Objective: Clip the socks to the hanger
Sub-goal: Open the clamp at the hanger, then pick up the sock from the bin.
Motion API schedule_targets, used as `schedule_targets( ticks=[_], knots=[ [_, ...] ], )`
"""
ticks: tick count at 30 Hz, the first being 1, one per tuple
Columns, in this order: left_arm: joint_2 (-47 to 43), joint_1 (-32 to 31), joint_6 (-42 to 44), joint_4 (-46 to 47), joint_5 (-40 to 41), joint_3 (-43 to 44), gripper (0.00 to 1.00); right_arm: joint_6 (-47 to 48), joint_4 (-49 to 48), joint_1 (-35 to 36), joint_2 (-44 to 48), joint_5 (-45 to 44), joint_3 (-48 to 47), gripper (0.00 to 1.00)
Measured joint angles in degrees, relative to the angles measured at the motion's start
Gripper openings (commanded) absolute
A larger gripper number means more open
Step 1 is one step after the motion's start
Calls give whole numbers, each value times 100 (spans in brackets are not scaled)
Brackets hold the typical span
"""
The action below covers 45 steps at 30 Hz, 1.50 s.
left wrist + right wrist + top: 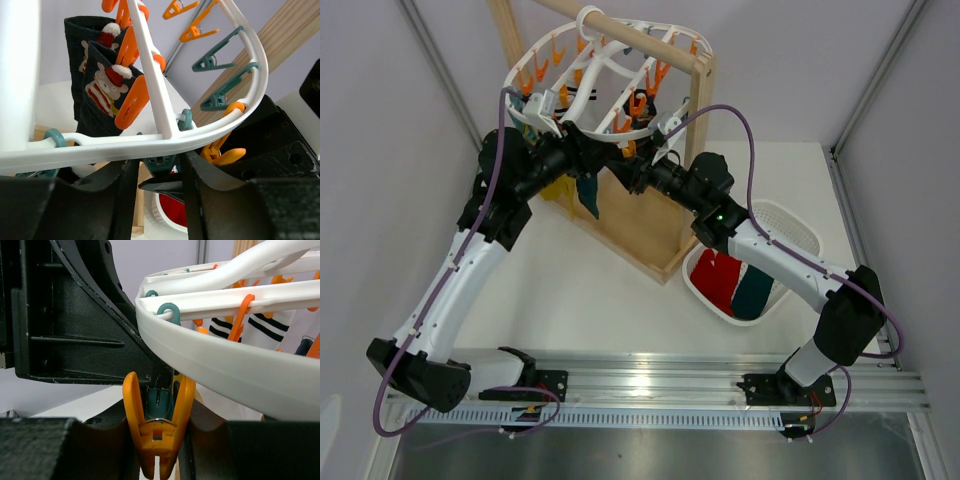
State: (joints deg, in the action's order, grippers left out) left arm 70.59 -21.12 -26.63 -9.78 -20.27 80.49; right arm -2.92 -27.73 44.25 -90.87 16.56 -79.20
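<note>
The white hanger [695,95] hangs from a wooden rod, and both arms reach up to its near rim. My left gripper [582,158] comes from the left. In its wrist view the fingers [122,200] press on a teal peg [160,162] under the rim [150,142]. My right gripper [628,165] is shut on an orange peg [131,405], squeezing its handles. A teal sock [588,195] and a yellow sock [558,190] hang below the ring. Navy Santa-pattern socks [100,90] hang from orange pegs. A white black-striped sock [260,330] also hangs there.
The light wooden rack [655,235] stands mid-table under the hanger. A white perforated basket [790,225] at the right holds a red sock [718,278] and a teal sock [755,290]. Spare orange and teal pegs dangle round the ring.
</note>
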Motion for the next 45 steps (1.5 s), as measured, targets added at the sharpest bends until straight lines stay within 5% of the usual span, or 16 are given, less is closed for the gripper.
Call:
schedule_targets(
  ticks=[7, 10, 17, 35, 45],
  knots=[
    [31, -13, -28, 2, -11, -2, 18, 11, 87, 0, 2, -70, 0, 20],
    [46, -20, -28, 4, -4, -4, 16, 44, 188, 0, 52, -122, 44, 54],
    [68, -35, 98, 24, 68, -15, 13, 195, 1237, 7, 573, -529, 439, 85],
    [332, -52, 623, 415, 664, -393, 16, -542, 4229, -105, 2885, -2791, 1311, 88],
    [442, -111, 745, 520, 859, -422, 10, -1808, 5501, -1867, 2975, -3668, 2516, 79]
  ],
)
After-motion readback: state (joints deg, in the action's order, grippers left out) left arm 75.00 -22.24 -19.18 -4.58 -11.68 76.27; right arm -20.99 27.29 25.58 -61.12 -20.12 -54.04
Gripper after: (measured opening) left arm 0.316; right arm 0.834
